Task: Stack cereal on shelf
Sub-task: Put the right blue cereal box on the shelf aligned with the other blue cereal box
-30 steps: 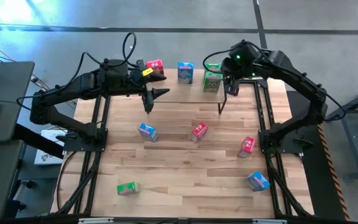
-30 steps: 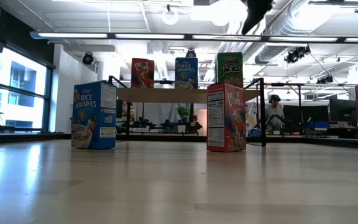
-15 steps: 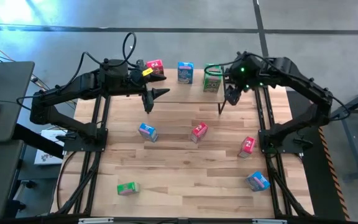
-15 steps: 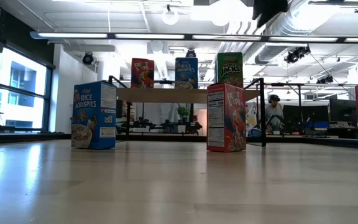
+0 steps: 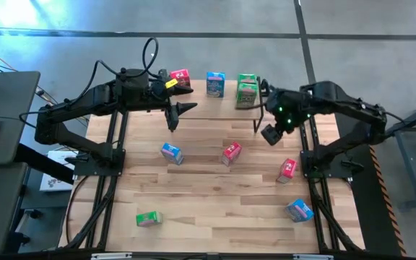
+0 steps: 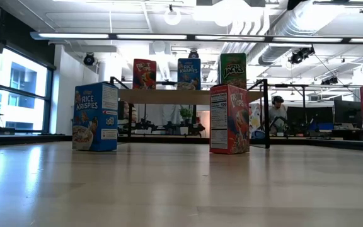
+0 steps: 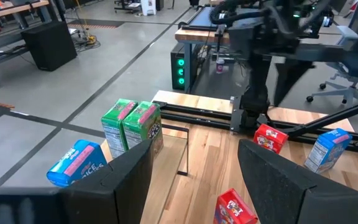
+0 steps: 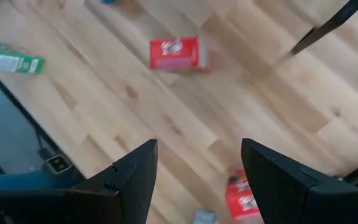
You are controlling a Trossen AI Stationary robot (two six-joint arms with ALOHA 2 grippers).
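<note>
The small light-wood shelf on thin black legs (image 5: 215,101) stood at the table's far edge. On its top, from left, stood a red cardboard cereal box (image 5: 180,76), a blue cereal box (image 5: 215,83) and two green cereal boxes (image 5: 246,89) side by side. The left gripper (image 5: 174,115) hung just in front of the shelf's left end, fingers spread and empty. In front of the shelf, five more boxes lay scattered on the slatted wooden tabletop (image 5: 215,202). The right gripper (image 5: 271,133) hovered off the shelf's right end, fingers spread, holding nothing.
</note>
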